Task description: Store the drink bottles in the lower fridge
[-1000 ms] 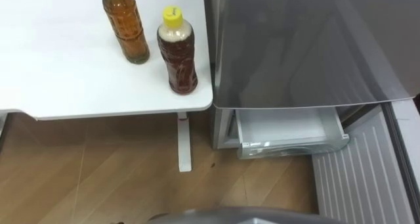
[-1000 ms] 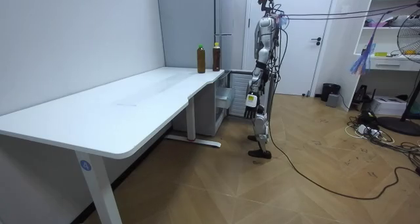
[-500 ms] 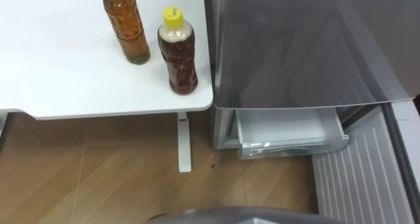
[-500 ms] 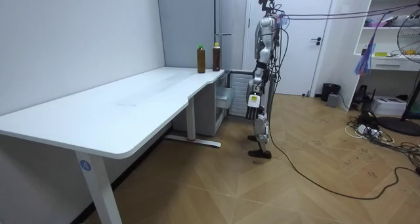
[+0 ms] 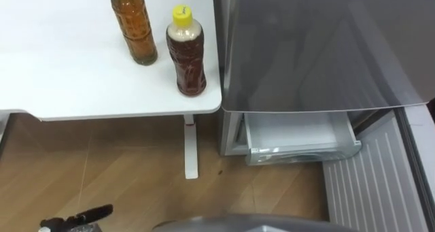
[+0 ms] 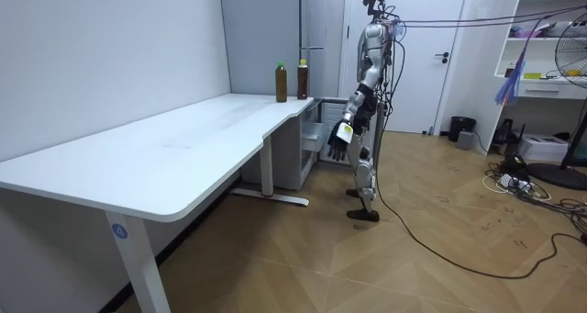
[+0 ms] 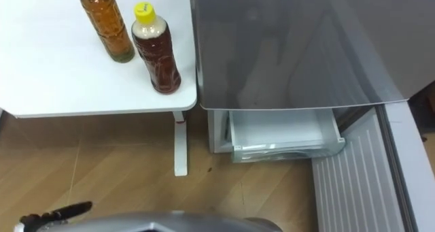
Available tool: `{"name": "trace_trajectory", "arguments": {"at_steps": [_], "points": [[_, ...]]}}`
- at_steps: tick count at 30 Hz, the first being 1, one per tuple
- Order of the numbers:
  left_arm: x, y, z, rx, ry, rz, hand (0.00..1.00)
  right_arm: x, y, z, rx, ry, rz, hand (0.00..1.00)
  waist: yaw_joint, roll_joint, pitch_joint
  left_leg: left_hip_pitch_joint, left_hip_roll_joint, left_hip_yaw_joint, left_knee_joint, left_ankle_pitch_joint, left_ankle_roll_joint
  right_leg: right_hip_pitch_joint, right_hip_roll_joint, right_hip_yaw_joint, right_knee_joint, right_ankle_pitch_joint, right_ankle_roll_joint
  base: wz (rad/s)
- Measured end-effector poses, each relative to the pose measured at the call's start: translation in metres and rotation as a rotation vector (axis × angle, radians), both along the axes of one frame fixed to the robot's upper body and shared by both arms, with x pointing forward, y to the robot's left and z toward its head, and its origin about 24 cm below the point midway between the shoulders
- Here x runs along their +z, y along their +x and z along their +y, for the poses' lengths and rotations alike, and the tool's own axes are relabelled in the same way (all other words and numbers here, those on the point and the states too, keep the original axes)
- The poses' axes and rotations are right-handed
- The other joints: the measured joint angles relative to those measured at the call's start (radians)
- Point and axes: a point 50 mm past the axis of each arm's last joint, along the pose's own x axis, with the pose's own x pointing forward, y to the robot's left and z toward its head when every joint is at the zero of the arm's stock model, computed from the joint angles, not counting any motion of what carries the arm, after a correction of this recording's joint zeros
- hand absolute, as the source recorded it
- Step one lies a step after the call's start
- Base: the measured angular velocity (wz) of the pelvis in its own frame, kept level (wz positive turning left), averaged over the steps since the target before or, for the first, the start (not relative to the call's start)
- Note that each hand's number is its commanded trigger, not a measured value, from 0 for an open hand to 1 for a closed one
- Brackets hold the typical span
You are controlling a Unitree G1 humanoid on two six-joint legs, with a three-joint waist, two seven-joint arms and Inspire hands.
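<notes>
Plainly, we are at the very start: both drinks stand upright on the white desk (image 5: 68,75) at about eleven o'clock in the eye views. The green-capped tea bottle (image 5: 134,24) is farther in, and the yellow-capped tea bottle (image 5: 187,55) stands just beside it toward four o'clock, near the desk's corner. The grey fridge (image 5: 319,48) sits at one o'clock, its lower drawer (image 5: 292,130) pulled out at four o'clock, so the opening seems done. Our left hand (image 5: 76,220) shows at seven o'clock over the wooden floor (image 5: 122,164), well apart from the bottles, fingers stretched out and holding nothing. Both bottles are yet to be carried to the drawer.
</notes>
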Motion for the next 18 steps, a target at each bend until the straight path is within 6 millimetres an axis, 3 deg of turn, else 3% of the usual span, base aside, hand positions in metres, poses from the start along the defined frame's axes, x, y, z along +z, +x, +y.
{"name": "trace_trajectory", "arguments": {"at_steps": [6, 10, 12, 18], "points": [[0.038, 0.040, 0.011, 0.032, 0.202, -0.252, 0.00, 0.001, 0.000, -0.003, 0.014, -0.010, -0.027, 0.00, 0.018, 0.005, -0.0003, 0.006, 0.000, -0.001, 0.000, 0.000, 0.000, -0.001, 0.000, 0.000, 0.000, 0.000, 0.000, -0.01], [0.056, 0.052, 0.014, 0.089, 0.251, -0.368, 0.00, 0.001, 0.000, -0.003, 0.015, -0.009, -0.029, 0.00, 0.022, 0.004, -0.0006, 0.004, -0.001, -0.002, 0.000, 0.000, 0.000, -0.002, 0.000, 0.000, 0.001, 0.000, 0.000, 0.00], [0.075, 0.065, 0.014, 0.093, 0.297, -0.471, 0.00, 0.001, 0.000, -0.003, 0.016, -0.003, -0.027, 0.00, 0.022, 0.004, -0.0007, 0.002, 0.000, -0.002, 0.000, 0.000, 0.000, -0.005, 0.000, 0.000, 0.001, 0.000, 0.000, 0.00], [0.114, 0.087, 0.011, 0.034, 0.383, -0.662, 0.00, 0.002, -0.002, -0.006, 0.022, 0.024, -0.038, 0.00, 0.016, 0.013, -0.0029, 0.003, 0.000, -0.002, 0.001, 0.000, 0.000, 0.000, 0.000, -0.002, 0.004, 0.001, -0.001, 0.00]]}}
